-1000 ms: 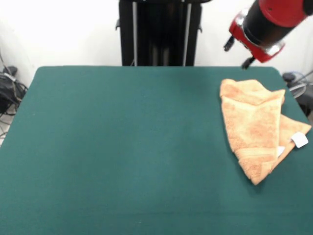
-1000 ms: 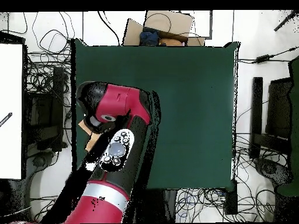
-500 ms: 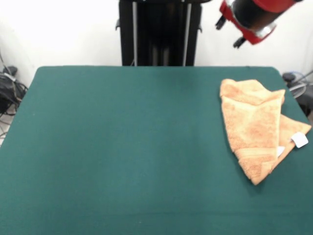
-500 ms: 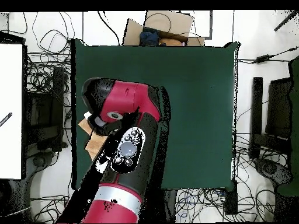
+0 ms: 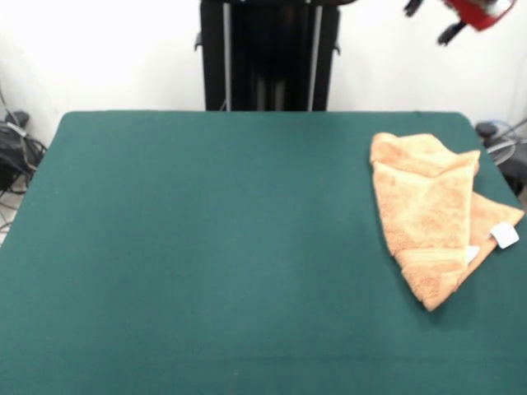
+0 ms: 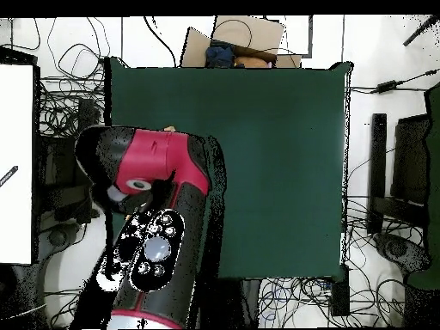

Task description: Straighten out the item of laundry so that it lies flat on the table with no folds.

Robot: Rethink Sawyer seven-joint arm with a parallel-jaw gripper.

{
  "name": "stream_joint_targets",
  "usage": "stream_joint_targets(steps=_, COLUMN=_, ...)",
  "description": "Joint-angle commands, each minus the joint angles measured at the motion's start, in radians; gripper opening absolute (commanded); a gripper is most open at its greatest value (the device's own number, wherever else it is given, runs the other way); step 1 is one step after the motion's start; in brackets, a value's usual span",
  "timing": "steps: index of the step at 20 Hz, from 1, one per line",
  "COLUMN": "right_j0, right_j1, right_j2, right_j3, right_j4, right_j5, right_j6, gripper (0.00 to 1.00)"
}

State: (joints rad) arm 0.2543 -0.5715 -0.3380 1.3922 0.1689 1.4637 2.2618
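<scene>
The orange-tan towel point(image 5: 432, 214) lies folded over itself near the right edge of the dark green table point(image 5: 214, 247) in the front view. Its layers overlap into a pointed shape, and the white tag point(image 5: 504, 234) sticks out at its right side. My gripper point(image 5: 469, 10) shows only as a red and black end at the top right edge, high above the towel and apart from it. In the overhead view my red arm point(image 6: 155, 172) covers the left part of the table point(image 6: 275, 155) and hides the towel.
The black pedestal point(image 5: 269, 53) stands behind the table's far edge. Cables lie on the floor at the left point(image 5: 12, 148) and the right point(image 5: 502, 136). In the overhead view a cardboard box point(image 6: 236, 43) sits beyond the table's top edge.
The arm's end has risen and swung up to the right, almost out of the front view. The towel has not moved.
</scene>
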Motion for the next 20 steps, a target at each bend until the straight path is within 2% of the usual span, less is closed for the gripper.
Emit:
stream_joint_targets(steps=1, right_j0=0.008, right_j1=-0.036, right_j2=0.144, right_j3=0.229, right_j4=0.05, right_j5=-0.135, right_j6=-0.009, gripper=1.0)
stream_joint_targets(steps=10, right_j0=0.042, right_j1=-0.072, right_j2=0.158, right_j3=0.318, right_j4=0.092, right_j5=-0.211, right_j6=0.053, gripper=1.0)
stream_joint_targets(steps=20, right_j0=0.071, right_j1=-0.094, right_j2=0.198, right_j3=0.469, right_j4=0.178, right_j5=-0.362, right_j6=0.075, gripper=1.0)
